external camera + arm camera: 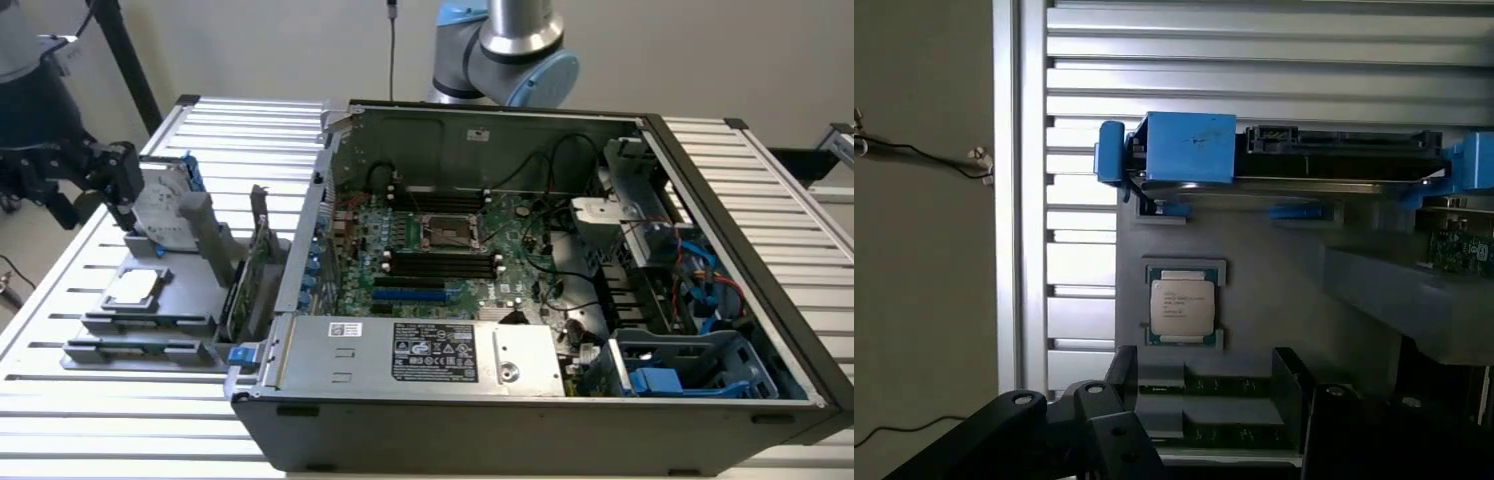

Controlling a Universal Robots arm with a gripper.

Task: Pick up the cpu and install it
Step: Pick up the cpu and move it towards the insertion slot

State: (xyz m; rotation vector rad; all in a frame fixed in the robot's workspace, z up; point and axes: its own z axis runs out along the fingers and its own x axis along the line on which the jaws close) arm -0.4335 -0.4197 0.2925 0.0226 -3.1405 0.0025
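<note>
**Gripper [100,180] spread wide, cpu [1182,306] lying free in its holder**

The slatted metal table [747,180] carried an open computer case [534,430], with its motherboard [514,225] and processor socket [450,232] exposed. In the exterior view, a grey parts holder [1284,290] sat at nine o'clock of the case. On it, the hard drive with blue brackets [1334,160] stood on edge at twelve o'clock of the cpu, and the memory sticks [1234,385] lay at six o'clock. The cpu lay flat in its own square recess, silver top up. The gripper hung at ten o'clock of the case, over the holder. Its fingers were apart with nothing between them, clear of the cpu.
</note>
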